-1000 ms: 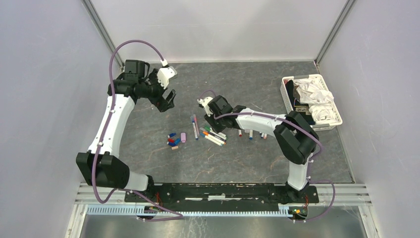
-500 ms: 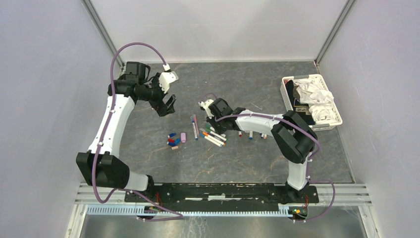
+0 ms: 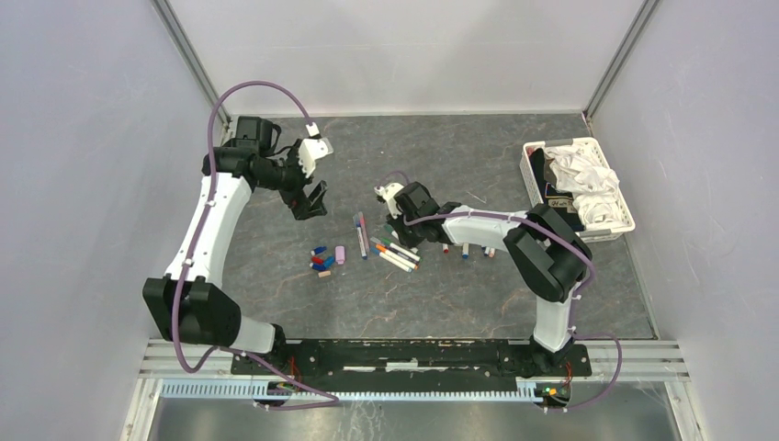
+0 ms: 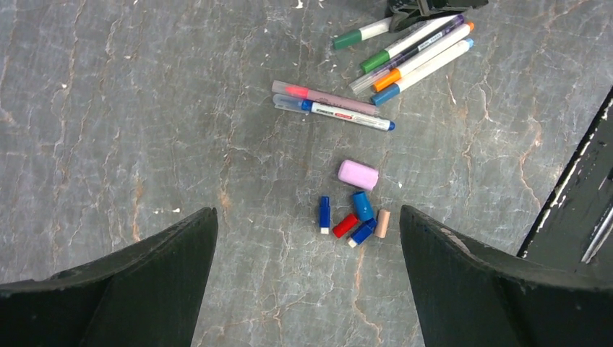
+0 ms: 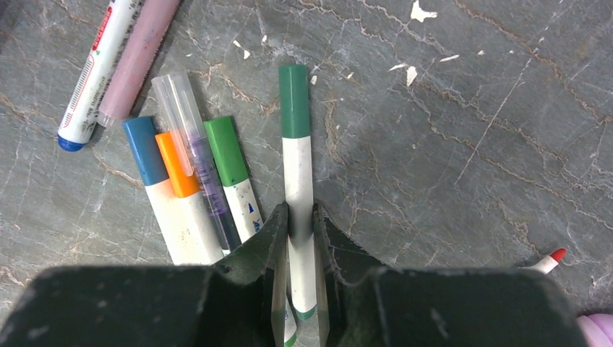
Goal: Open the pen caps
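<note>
Two tools: R tool [image 5: 298,217] clamped on green-cap pen [image 5: 297,170]; L tool [image 4: 307,213] wide apart, empty, over loose caps [image 4: 362,206].

Five loose pen caps [image 4: 354,220] lie flat in a tight cluster left of centre: three blue, one red, one peach. A fatter pink cap [image 4: 358,174] lies just right of them. A green cap [image 5: 293,101] sits closed on its white pen [image 5: 298,181].

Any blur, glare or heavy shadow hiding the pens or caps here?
Top external: even light, no glare, pen caps tiny. Left wrist: sharp, cap colours clear. Right wrist: green-capped pen crisp; the right tool, close to the lens, is dark and featureless.
</note>
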